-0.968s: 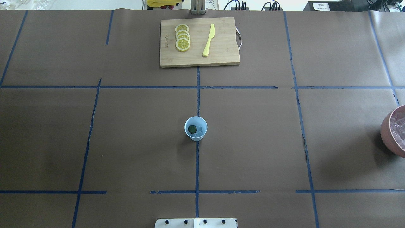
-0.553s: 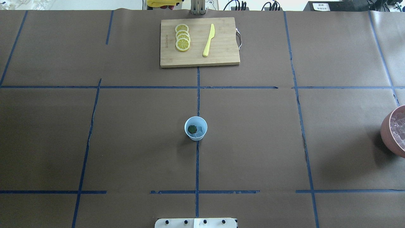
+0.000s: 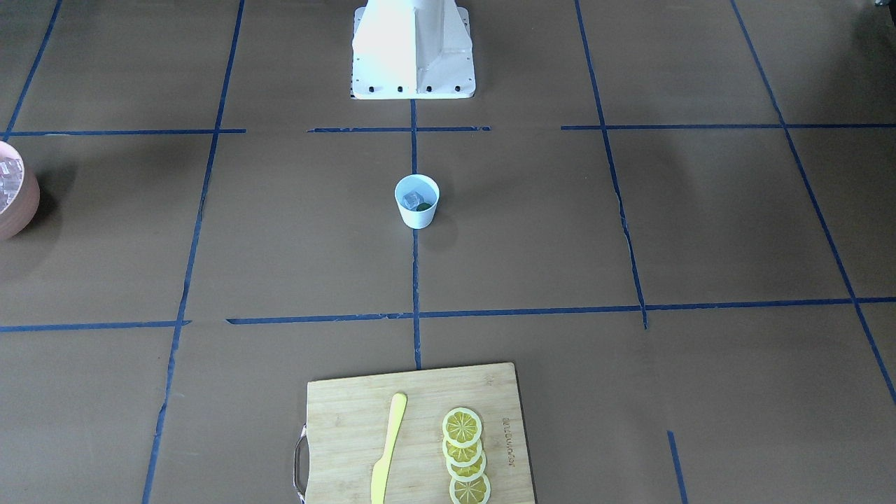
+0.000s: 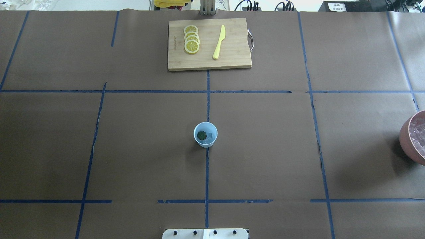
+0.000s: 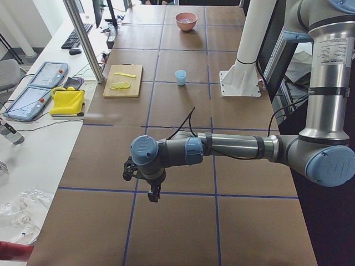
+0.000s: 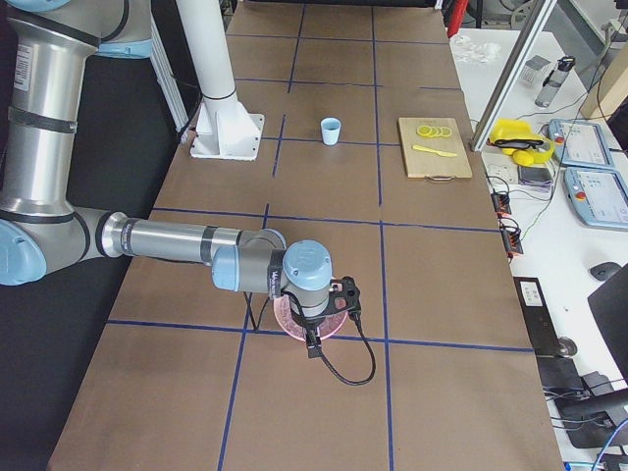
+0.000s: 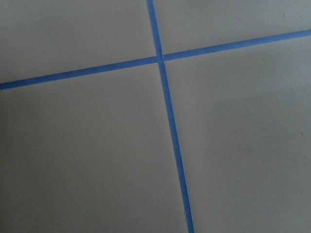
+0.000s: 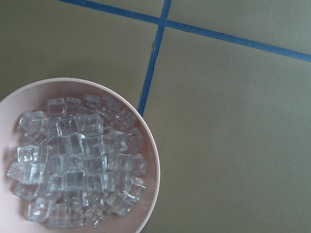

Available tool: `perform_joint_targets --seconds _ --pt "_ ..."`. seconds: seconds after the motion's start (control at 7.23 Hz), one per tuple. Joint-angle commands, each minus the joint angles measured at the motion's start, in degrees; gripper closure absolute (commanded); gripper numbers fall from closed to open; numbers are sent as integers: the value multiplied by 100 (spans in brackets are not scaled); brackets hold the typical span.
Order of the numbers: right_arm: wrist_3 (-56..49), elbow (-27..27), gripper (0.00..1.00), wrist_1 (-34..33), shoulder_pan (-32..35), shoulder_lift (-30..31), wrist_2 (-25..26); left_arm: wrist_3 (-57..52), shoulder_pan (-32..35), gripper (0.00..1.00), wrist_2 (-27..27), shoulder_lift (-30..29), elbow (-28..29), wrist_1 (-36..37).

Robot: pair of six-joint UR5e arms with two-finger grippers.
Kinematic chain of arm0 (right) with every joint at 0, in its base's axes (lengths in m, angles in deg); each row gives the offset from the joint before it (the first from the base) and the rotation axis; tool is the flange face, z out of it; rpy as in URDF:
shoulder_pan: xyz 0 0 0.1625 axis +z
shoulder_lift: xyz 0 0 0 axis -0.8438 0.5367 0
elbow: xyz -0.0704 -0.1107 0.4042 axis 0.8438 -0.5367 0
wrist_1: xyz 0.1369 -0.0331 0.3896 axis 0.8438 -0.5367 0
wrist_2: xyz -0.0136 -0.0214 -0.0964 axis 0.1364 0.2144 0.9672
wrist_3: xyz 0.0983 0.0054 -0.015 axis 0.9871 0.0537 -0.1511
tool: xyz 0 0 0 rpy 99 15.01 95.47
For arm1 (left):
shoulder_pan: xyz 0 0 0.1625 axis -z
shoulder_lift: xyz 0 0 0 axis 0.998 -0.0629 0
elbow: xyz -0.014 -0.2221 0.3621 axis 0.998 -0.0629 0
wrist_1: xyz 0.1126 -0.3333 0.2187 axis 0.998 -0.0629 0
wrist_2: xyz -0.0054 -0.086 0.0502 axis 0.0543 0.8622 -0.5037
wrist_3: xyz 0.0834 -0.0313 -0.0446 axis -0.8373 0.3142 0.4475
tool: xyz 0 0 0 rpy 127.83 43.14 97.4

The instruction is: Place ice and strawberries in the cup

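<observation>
**A:** Front-facing view first. Where's the cup?

**B:** One pale-blue cup point(image 3: 417, 215) stands at frame centre on the table point(image 3: 630, 231). Inside it is one strawberry point(image 3: 423, 206), green top showing, touching a clear ice cube point(image 3: 409, 199). I make out one cube, perhaps more. One pinkish bowl point(image 3: 19, 210) sits at the left edge. At bottom centre is one cutting board point(image 3: 343, 399) with four lemon slices point(image 3: 465, 455) and one yellow knife point(image 3: 388, 448).

**A:** Overhead?

**B:** The count agrees. No arm is in frame, and the bowl is at the right edge.

**A:** Side views?

**B:** From the left end, the left end effector point(image 5: 154, 195) hangs over bare table, with the cup well apart toward the top. From the right end, the right end effector point(image 6: 312, 343) hangs directly above the bowl, so the right arm is nearer the ice. I cannot tell whether either is released or clenched.

**A:** Wrist views?

**B:** The left shows only tape lines point(image 7: 165, 111). The right shows heaped ice cubes point(image 8: 77, 165) at lower left, too many to count.

**A:** Judgement?

**B:** Further ice lies straight below the right end effector, though the cup seems to hold both already.
</observation>
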Motion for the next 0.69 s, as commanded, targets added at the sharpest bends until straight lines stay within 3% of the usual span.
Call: perform_joint_targets --seconds 0.0,0.55 --pt "0 0 1 0 0 0 0 -1 -3 0 -386 2 -10 -53" --pt "0 9 1 0 0 0 0 -1 -12 0 -485 2 25 -45"
